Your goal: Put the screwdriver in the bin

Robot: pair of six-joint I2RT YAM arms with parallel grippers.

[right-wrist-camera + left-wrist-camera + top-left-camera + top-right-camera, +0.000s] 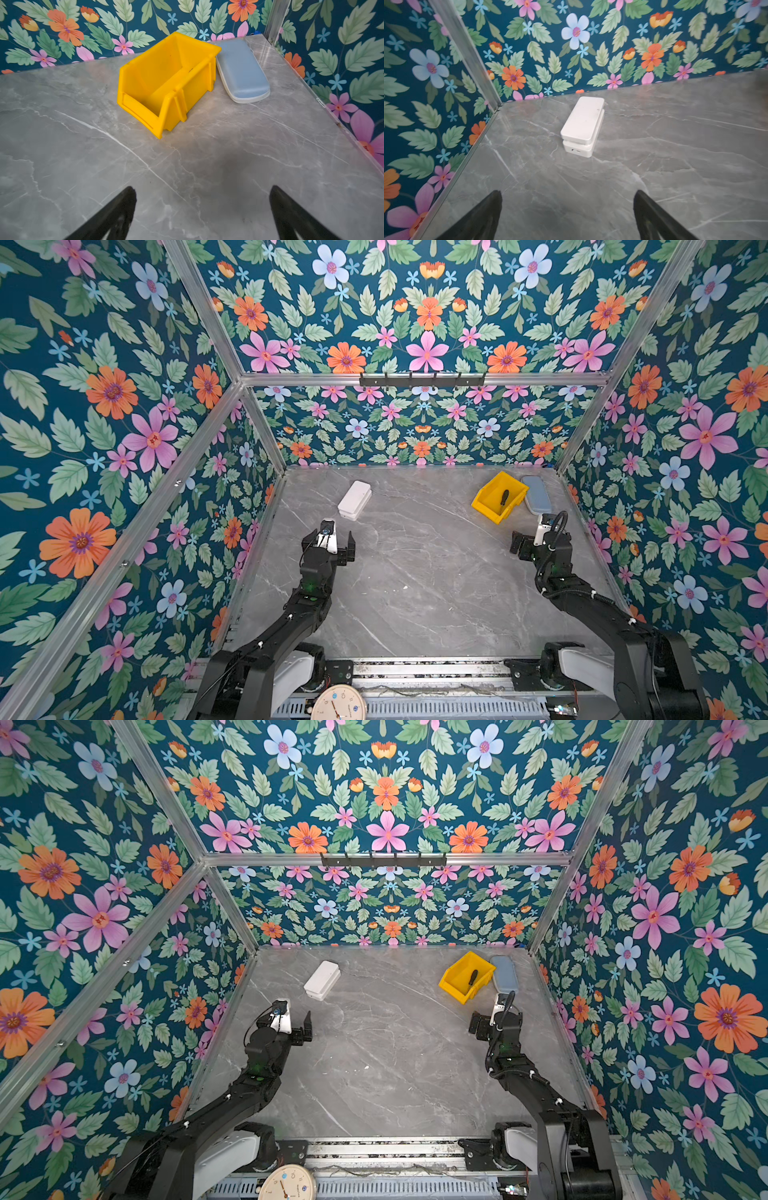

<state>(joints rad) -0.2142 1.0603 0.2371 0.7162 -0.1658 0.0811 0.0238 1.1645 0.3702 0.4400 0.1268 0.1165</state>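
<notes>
Top views both show the screwdriver (503, 497) inside the bin (481, 505) — left gripper (568, 194), right gripper (203, 188) gaping, empty.

- A white rectangular plastic box (581, 122) lies on the grey marble-patterned tabletop (675, 155), its lid slightly askew on the base.
- Behind it stand a dark-blue floral wall (550, 52) and a silver aluminium corner post (467, 54).
- The left gripper (568, 194) shows two black fingers (483, 216) spread wide, only tabletop between them.
</notes>
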